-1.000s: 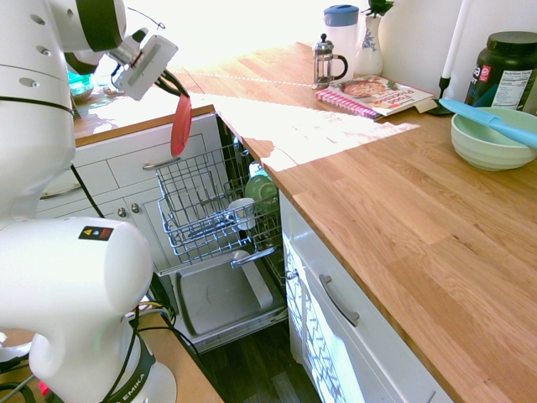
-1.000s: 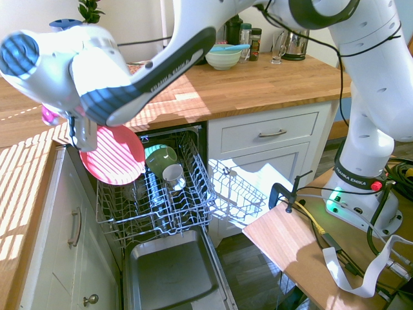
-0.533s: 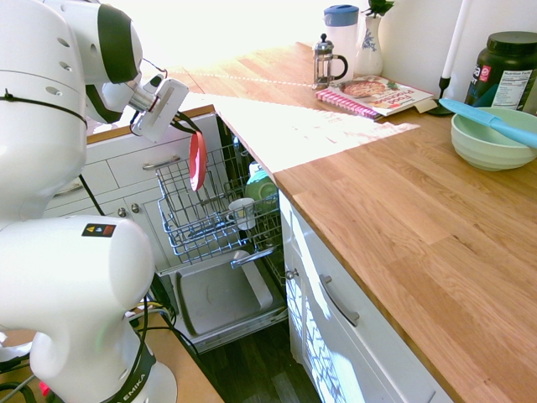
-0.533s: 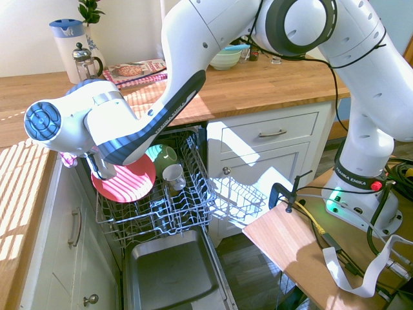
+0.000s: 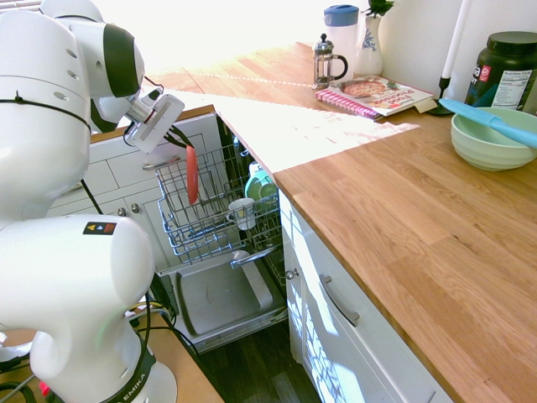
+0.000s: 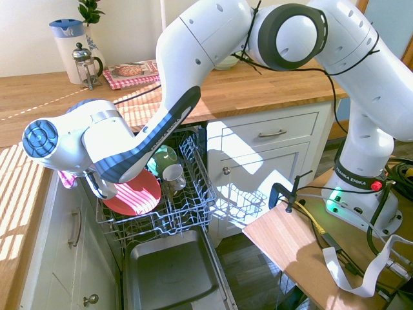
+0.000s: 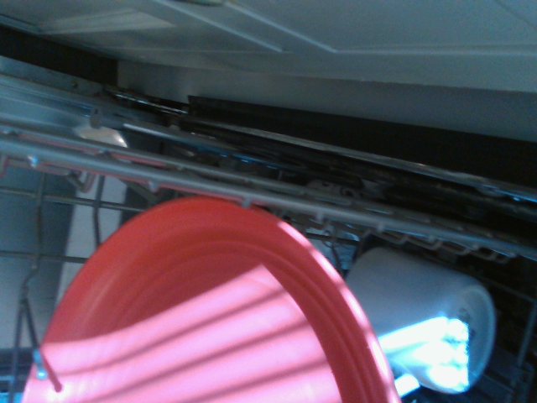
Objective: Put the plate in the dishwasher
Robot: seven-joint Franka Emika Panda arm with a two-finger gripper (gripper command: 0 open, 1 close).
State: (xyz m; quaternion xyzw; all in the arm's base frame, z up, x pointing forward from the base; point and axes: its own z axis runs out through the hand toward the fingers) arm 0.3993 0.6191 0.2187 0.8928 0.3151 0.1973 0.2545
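While clamped edge-on by the gripper (image 5: pixel 179 141), the plate (image 5: pixel 192 175) is held upright inside the dishwasher (image 5: pixel 220 295) rack, beside a white mug (image 6: pixel 173 174); sunlit wooden tabletop (image 5: pixel 403 201), white cabinets.

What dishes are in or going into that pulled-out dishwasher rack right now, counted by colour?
Red: 1, the plate, held on edge by the gripper and lowered into the dishwasher rack.
Green: 1, the green cup in the rack.
White: 1, the white cup beside it.
Total: 3.
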